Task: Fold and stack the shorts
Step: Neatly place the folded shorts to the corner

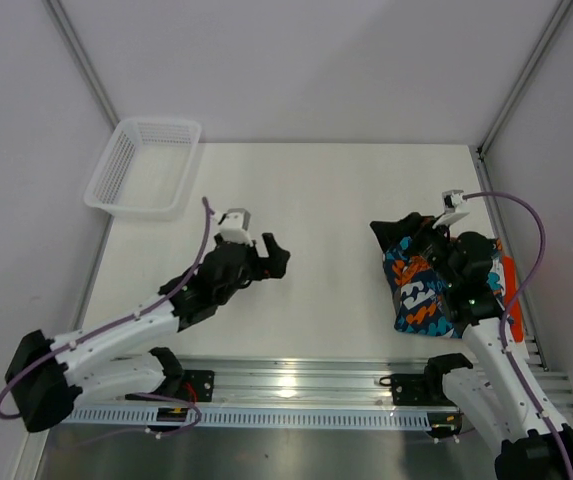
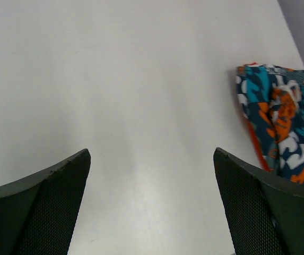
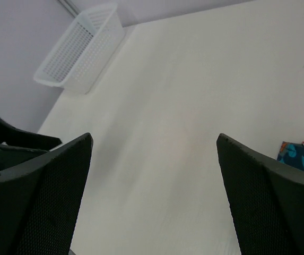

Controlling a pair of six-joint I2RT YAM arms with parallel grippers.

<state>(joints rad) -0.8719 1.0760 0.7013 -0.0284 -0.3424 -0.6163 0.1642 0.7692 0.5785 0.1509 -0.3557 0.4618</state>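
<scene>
The printed shorts point(image 1: 418, 292) lie at the right of the table, partly under my right arm. A strip of the orange shorts point(image 1: 507, 276) shows at their right side; the rest is hidden. My left gripper point(image 1: 272, 256) is open and empty over the bare table, well left of the shorts. In the left wrist view the left gripper point(image 2: 152, 159) faces bare table, with the printed shorts point(image 2: 284, 122) at right and an orange edge point(image 2: 255, 151) beneath them. My right gripper point(image 1: 394, 232) is open and empty at the shorts' far left corner. In its own view the right gripper point(image 3: 154, 141) frames bare table, with a corner of print point(image 3: 303, 156) at right.
A white mesh basket point(image 1: 144, 165) stands at the back left corner, also in the right wrist view point(image 3: 83, 50). Grey walls close the table on the left, back and right. A metal rail point(image 1: 296, 385) runs along the near edge.
</scene>
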